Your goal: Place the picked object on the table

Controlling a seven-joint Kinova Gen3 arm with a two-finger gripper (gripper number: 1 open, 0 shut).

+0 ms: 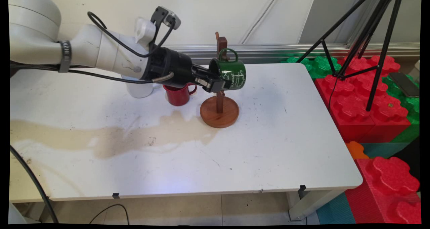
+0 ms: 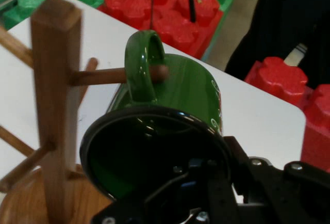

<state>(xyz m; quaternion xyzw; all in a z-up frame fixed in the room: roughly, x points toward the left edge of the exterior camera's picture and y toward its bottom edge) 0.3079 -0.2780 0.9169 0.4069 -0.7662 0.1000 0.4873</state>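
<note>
arm: enters from upper left of the main view, reaches right toward frame centre, black cables hanging along it.
gripper (image 1: pixel 215 83): below the mug tree's upper pegs, jaws clamped on the rim of the green mug, one finger inside the mouth and one outside.
green mug (image 1: pixel 231 74): held on its side, mouth toward the arm, white lettering on its wall; centre of main view, above the table.
handle (image 2: pixel 146 61): points up; in the hand view a peg passes through its loop, peg tip showing on the far side.
mug tree (image 1: pixel 220 108): wooden post on a round base, standing on the table just below and behind the mug; pegs stick out at several heights.
red mug (image 1: pixel 178 94): upright on the table, left of the tree base, under the wrist, handle to the right.
white mug (image 1: pixel 140 88): just left of the red mug, partly hidden by the arm.
table (image 1: pixel 285 138): white, with the arm's brownish shadow running from left edge to the tree base.
right side: red and green foam blocks (image 1: pixel 362 98) and a black tripod (image 1: pixel 373 37) off the table.
</note>
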